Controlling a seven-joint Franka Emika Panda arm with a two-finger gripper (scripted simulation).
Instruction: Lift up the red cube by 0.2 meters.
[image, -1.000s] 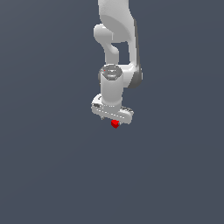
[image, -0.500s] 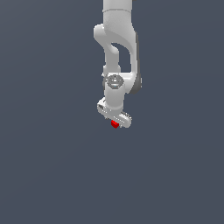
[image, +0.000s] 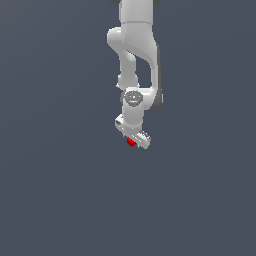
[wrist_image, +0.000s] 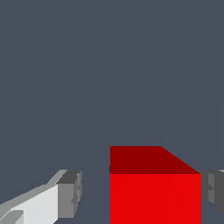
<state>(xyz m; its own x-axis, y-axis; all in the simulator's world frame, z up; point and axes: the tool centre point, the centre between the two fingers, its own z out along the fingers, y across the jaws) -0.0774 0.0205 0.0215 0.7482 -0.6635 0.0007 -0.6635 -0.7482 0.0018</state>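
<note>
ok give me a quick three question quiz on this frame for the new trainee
1. True or false: both fingers of the gripper are pressed tight against the red cube.
2. In the wrist view, where is the red cube? A) between the two fingers B) outside the fingers C) out of sight
3. Fill in: the gripper is ___ (open or shut).

Key:
1. False. A clear gap shows between one finger and the cube.
2. A.
3. Open.
</note>
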